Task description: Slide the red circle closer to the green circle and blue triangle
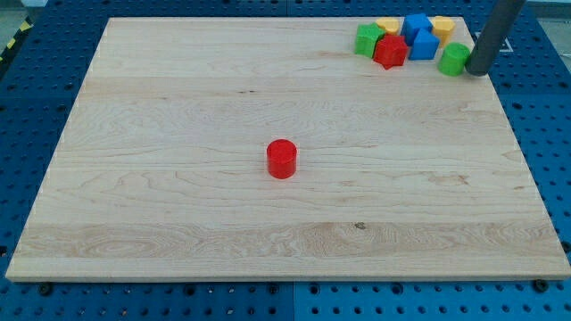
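The red circle point(281, 159), a short upright cylinder, stood alone mid-table point(178, 107). My tip point(477, 71) touched the green circle point(453, 59) at its 3 o'clock; the blue triangle point(423, 45) sat at that circle's 10 o'clock. The tool was a plain rod without jaws.

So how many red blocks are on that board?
2. The red circle sits alone near the board's middle; a red star-like block is in the cluster at the view's top right. Others could be hidden behind it.

Wooden board point(178, 223) with red circle point(281, 159) mid-board, block cluster point(410, 40) top right.
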